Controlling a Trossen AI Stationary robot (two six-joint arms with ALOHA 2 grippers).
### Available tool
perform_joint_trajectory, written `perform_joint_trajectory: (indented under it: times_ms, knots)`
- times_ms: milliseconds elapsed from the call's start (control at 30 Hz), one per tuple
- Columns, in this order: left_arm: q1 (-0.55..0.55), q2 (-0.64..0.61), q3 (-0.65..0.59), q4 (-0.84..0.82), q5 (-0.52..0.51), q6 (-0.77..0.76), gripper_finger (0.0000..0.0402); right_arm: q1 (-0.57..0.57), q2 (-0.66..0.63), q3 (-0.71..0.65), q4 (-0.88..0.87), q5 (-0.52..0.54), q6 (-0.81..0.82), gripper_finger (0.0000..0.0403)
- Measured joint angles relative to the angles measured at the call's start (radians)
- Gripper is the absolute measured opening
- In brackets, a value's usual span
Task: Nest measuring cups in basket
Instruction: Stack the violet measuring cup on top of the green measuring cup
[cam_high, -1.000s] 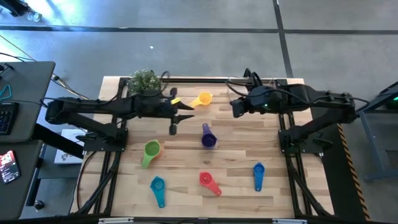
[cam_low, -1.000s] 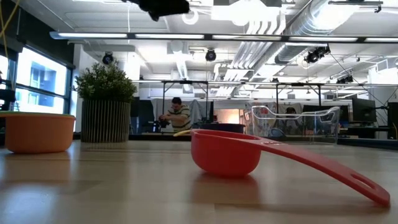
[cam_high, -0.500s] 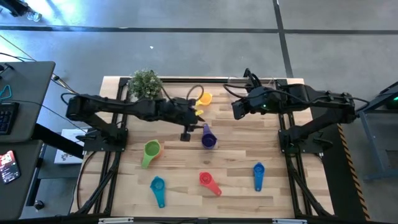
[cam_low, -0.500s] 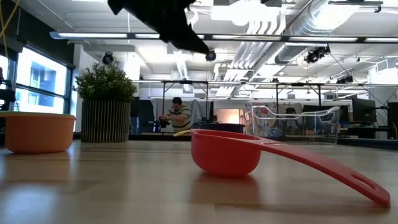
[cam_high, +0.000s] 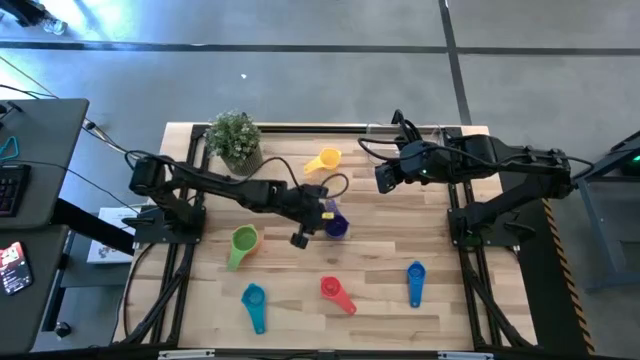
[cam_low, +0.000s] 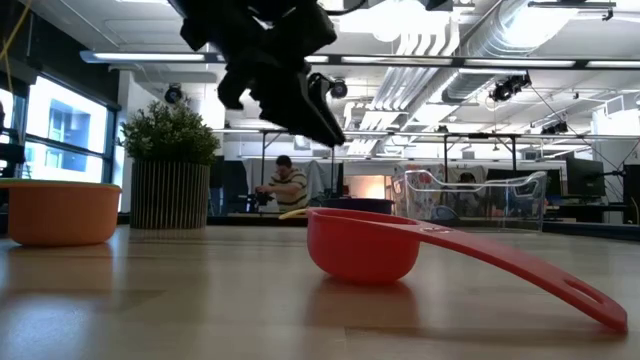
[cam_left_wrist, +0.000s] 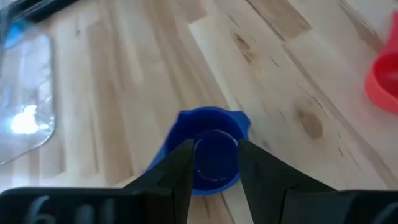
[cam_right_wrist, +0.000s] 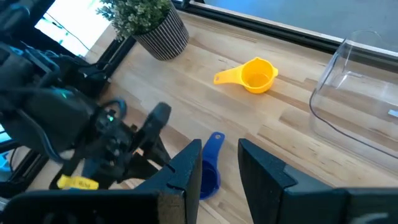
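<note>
The basket (cam_high: 400, 135) sits at the bench's (cam_high: 380, 260) far edge toward the right corner, the plant (cam_high: 235, 140) near the far left corner. Three cups (cam_high: 330, 290) lie along the near edge (well apart); the left tool (cam_high: 318, 222) hangs over mid-bench, the right tool (cam_high: 380, 176) just before the basket.

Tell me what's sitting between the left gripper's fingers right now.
The left wrist view shows the left gripper open, its fingers still above the purple-blue measuring cup on the bare wooden table. Nothing is between them.
</note>
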Motion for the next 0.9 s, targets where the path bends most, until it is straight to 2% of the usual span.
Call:
perform_joint_trajectory:
  times_ms: [500, 900]
  knots:
    - [-0.037, 0.100, 0.000, 0.044, -0.012, 0.044, 0.0115, 0.000, 0.000, -0.002, -0.008, 0.000, -0.002, 0.0097]
    - [-0.037, 0.134, -0.002, 0.033, -0.027, 0.071, 0.0115, 0.000, 0.000, -0.002, -0.014, 0.000, -0.002, 0.0097]
